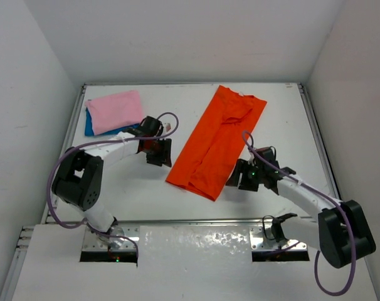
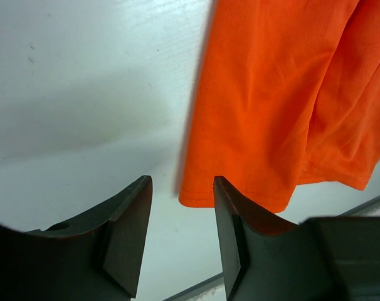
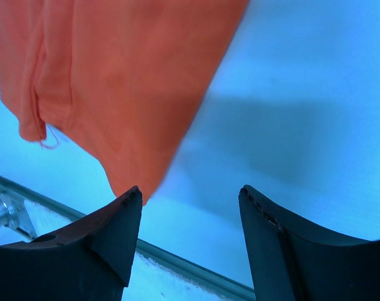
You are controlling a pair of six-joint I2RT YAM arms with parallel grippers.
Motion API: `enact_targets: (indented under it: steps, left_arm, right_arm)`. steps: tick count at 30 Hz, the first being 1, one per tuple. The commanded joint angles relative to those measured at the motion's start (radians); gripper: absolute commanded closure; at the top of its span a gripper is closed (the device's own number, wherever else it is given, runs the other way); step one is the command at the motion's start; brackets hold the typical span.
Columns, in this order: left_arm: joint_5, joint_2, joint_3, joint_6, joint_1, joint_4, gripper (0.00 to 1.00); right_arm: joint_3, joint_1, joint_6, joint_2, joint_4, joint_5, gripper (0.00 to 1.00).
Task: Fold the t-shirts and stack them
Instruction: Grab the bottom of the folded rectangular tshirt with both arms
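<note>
The orange-red t-shirt lies folded into a long strip, slanting across the middle of the table. It also shows in the left wrist view and the right wrist view. The pink t-shirt lies folded on the blue t-shirt at the far left. My left gripper is open and empty beside the strip's near left corner. My right gripper is open and empty beside the strip's near right corner.
The white table has a metal rail along its near edge. White walls enclose the left, back and right sides.
</note>
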Motion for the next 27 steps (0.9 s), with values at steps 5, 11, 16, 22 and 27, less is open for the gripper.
enact_targets:
  steps: [5,11,16,22,27]
  left_arm:
    - [0.088,-0.083,-0.098,0.012,0.016,0.11,0.57]
    - [0.079,-0.085,-0.168,0.018,0.016,0.143,0.56]
    - [0.098,-0.063,-0.21,0.006,0.016,0.185,0.56]
    - [0.104,-0.059,-0.247,-0.01,0.016,0.232,0.56]
    - [0.099,-0.031,-0.241,-0.008,0.016,0.252,0.56]
  right_arm:
    - [-0.12,0.127,0.148,-0.029,0.248,-0.008,0.37]
    - [-0.157,0.257,0.214,0.002,0.335,0.044,0.36]
    - [-0.212,0.294,0.29,0.023,0.443,0.076,0.36]
    - [-0.266,0.314,0.361,0.041,0.507,0.139,0.36]
    - [-0.24,0.356,0.383,0.107,0.52,0.163,0.37]
